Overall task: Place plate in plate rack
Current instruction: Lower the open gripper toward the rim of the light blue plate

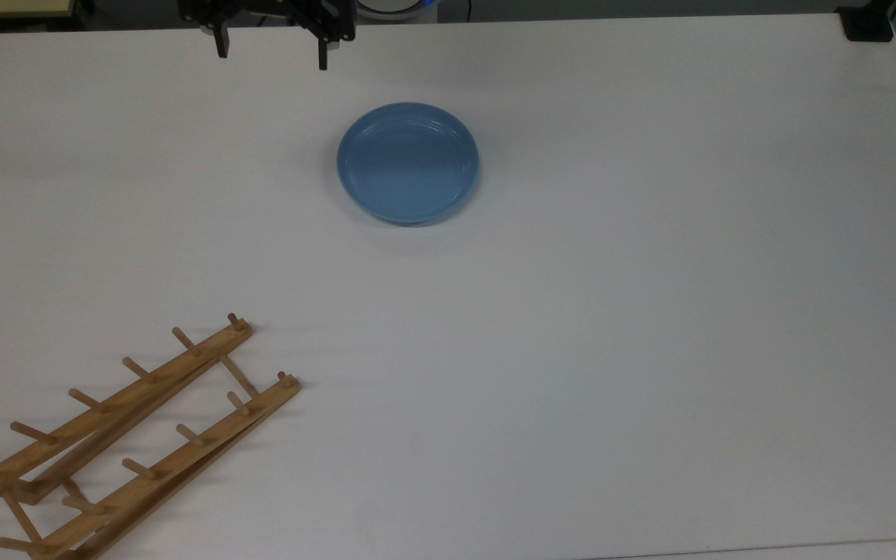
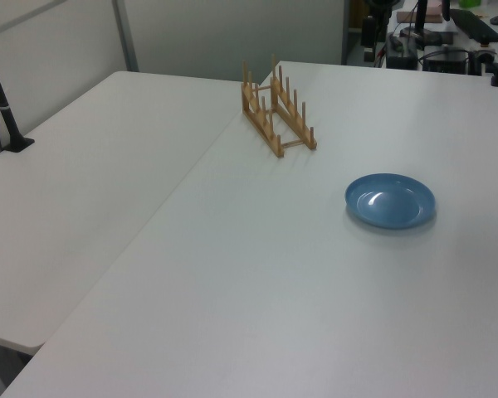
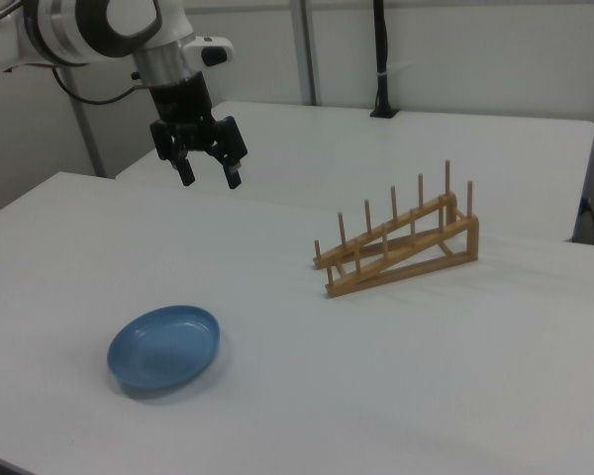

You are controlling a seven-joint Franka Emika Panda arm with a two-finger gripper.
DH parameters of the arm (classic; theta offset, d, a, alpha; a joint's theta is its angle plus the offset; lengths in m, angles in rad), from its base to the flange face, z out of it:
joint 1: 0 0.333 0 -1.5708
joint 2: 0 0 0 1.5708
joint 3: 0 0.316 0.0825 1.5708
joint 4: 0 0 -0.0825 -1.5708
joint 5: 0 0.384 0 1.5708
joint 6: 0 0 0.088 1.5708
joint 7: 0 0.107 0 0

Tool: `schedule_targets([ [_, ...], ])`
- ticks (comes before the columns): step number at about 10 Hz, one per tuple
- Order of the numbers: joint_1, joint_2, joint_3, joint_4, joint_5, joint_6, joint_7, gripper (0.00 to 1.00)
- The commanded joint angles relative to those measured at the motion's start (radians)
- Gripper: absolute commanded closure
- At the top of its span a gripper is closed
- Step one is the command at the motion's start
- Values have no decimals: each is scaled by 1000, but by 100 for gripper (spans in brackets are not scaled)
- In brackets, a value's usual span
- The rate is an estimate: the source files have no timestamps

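Observation:
The light-blue plate (image 1: 408,162) lies flat on the white table, in the upper middle of the top view; it also shows as the plate (image 2: 390,200) and the plate (image 3: 164,347). The wooden plate rack (image 1: 129,439) stands at the top view's lower left, with nothing in it, seen too as the rack (image 2: 277,115) and the rack (image 3: 401,244). My gripper (image 1: 272,53) hangs open above the table's far edge, up and left of the plate in the top view. In the right view the gripper (image 3: 210,179) is high above the table, well clear of the plate.
A second white table (image 2: 83,174) adjoins on the left view's left. A black post on a clamp (image 2: 2,104) stands at its edge. A black clamp (image 1: 866,23) sits at the top view's upper right corner. Desk equipment (image 2: 432,41) lies beyond the table.

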Motion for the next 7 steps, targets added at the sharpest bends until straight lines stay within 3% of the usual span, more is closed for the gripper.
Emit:
schedule_targets([
  [1, 7, -16, -5, -23, 0, -9, 12, 0],
  [4, 4, -17, -3, -52, 2, 0, -9, 0],
  [7, 7, -18, -3, -193, 2, 47, -335, 0],
])
